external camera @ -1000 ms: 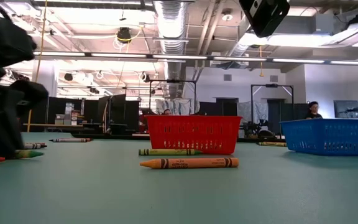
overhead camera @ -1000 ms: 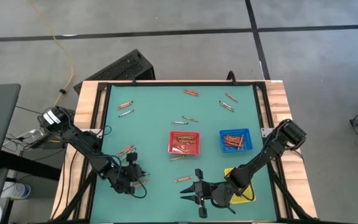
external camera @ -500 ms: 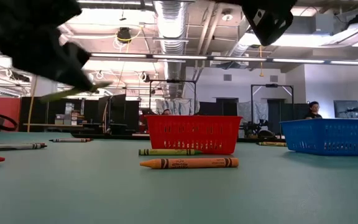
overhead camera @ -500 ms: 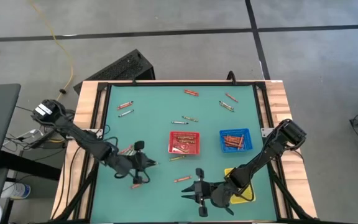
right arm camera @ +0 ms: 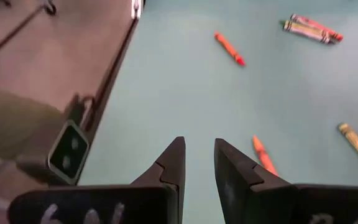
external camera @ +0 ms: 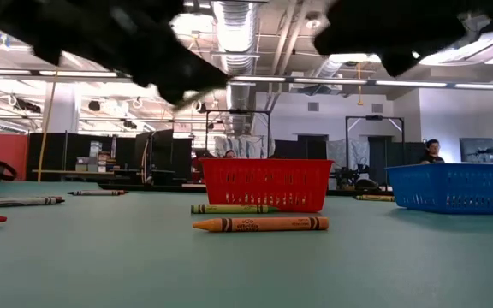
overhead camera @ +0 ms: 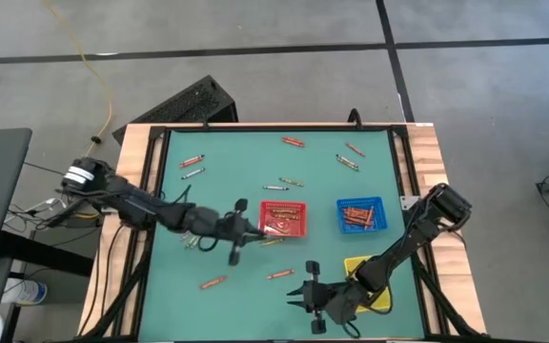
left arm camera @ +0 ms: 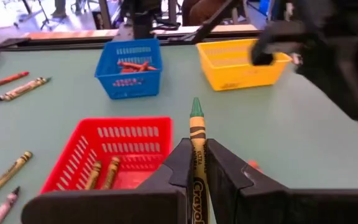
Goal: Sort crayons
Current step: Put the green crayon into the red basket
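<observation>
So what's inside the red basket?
The red basket has a few crayons lying in its bottom. The left gripper holds a green crayon in front, hiding the basket's near corner.

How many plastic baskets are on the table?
3: the red basket at the middle, the blue basket to its right, and the yellow basket at the near edge, partly hidden under the right arm.
</observation>
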Available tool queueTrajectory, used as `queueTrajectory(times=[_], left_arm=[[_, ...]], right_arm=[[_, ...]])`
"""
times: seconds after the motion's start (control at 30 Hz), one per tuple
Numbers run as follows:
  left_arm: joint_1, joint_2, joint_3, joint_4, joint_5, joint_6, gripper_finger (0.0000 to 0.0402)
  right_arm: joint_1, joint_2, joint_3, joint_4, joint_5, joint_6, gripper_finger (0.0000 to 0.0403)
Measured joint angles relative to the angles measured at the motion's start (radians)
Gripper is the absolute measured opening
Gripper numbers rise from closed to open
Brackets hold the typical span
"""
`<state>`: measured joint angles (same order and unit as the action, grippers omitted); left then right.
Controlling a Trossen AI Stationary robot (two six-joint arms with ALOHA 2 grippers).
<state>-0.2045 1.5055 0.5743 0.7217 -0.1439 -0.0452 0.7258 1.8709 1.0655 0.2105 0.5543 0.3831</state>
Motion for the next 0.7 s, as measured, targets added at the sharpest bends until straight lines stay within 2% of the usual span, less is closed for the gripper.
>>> queueTrajectory(times=[0.13,0.23,0.47,0.7], left_arm=[[0.096,0.099,0.116,-0.060,0.114,0.007,0.0016],[0.147,0.169,0.221,-0.170,0.172,0.028,0.0016],[0.205,0.287,0.422,-0.498,0.177,0.034,0.0016],[0.225,0.316,0.491,-0.645,0.180,0.034,0.0022]], right_arm=[[0.002,0.000,-0.028,-0.016,0.006,-0.014,0.0082],[0.001,0.000,-0.056,-0.015,0.008,-0.015,0.0082],[0.022,-0.015,-0.086,-0.030,0.007,-0.031,0.0082],[0.027,-0.088,-0.086,-0.162,0.023,-0.010,0.0082]])
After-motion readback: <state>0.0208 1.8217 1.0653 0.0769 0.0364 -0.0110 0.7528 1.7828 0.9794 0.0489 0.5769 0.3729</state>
